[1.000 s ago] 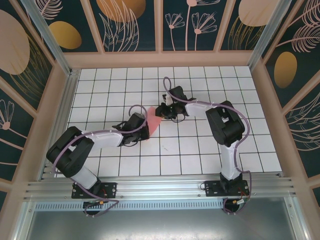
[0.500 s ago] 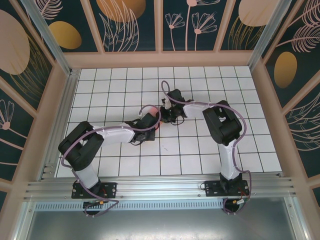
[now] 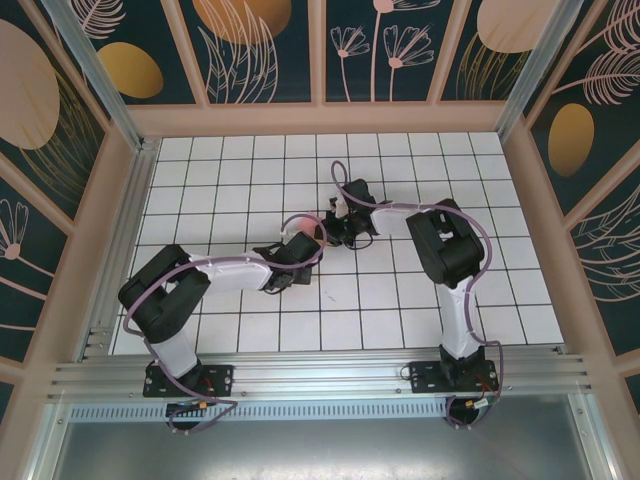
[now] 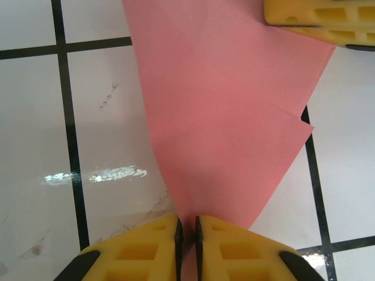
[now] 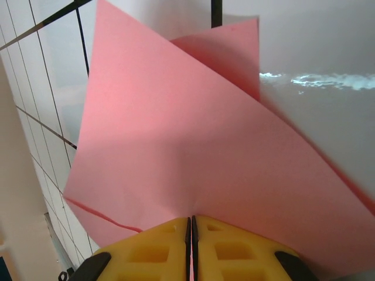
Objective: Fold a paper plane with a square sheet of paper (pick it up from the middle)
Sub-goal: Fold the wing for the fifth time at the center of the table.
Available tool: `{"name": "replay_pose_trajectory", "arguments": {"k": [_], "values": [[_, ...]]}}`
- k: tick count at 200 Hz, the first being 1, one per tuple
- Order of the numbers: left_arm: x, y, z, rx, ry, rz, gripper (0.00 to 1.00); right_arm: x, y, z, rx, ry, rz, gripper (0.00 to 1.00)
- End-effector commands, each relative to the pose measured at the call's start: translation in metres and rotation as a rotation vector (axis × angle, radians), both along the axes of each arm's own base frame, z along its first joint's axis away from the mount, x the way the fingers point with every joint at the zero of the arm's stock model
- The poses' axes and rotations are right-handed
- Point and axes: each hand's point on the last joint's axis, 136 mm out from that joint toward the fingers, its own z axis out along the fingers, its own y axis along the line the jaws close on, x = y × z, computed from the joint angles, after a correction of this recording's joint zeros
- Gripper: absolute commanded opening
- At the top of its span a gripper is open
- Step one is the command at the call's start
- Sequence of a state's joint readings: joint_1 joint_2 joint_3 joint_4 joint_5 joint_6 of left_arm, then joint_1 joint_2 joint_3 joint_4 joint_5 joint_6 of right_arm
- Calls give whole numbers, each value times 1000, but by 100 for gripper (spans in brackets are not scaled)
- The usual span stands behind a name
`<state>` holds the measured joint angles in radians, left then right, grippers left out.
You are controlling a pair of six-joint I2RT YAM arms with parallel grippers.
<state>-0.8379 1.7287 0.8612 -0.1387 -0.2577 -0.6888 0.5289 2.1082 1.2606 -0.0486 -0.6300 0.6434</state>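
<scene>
The enclosure (image 3: 262,52) is walled with wood-framed panels printed with pale plants and orange discs on dark teal. An aluminium rail (image 3: 320,378) is fixed along the near edge. The bench (image 3: 500,300) is surfaced in glossy white tiles with black grid lines, and glare is noted on it in both wrist views.

The left arm (image 3: 232,270) is extended across the bench towards the right arm (image 3: 452,248), so the two wrists are nearly met at mid-bench.

The sheet of paper (image 4: 222,117), salmon pink and unmarked, is held between the two sets of fingers and is doubled over. Two layers are seen, with their edges slightly offset. Its long axis is run from one set of fingers to the other. It is narrow at the left fingers (image 4: 170,234) and fans wider towards the right fingers (image 5: 181,231).

The left fingers are closed to a thin slit, with the paper's narrow end pinched in it. The right fingers are pressed together on the opposite edge of the paper.

Compared with a second ago, the left arm has been brought in from farther left. Less of the paper is exposed between the fingers in the top view, and the right arm is little changed.
</scene>
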Motion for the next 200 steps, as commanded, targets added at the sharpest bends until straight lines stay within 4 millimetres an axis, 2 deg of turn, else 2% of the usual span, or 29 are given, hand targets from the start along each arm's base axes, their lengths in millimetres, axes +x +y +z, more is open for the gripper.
{"name": "replay_pose_trajectory", "arguments": {"k": [1,50,70,91,104,114,142,163,200], "values": [[-5,-12,7,-99,-2,-5,16,-11,-21,-40,-91,93,-45,12],[-4,-8,9,-80,-43,-39,0,-11,-21,-41,-83,112,-60,12],[-1,-2,13,-34,-82,-70,0,-11,-19,-37,-62,116,-62,12],[2,1,14,18,-116,-124,0,-6,-15,-21,-13,112,-67,15],[3,4,12,60,-134,-163,0,-1,-13,-5,28,98,-80,19],[5,6,11,95,-151,-187,0,4,-14,11,57,89,-101,26],[7,8,9,151,-190,-258,0,11,-27,41,91,97,-198,41],[10,10,6,192,-216,-293,0,9,-32,49,93,140,-249,47],[13,12,2,245,-226,-319,0,-3,-17,58,96,225,-247,54]]}}
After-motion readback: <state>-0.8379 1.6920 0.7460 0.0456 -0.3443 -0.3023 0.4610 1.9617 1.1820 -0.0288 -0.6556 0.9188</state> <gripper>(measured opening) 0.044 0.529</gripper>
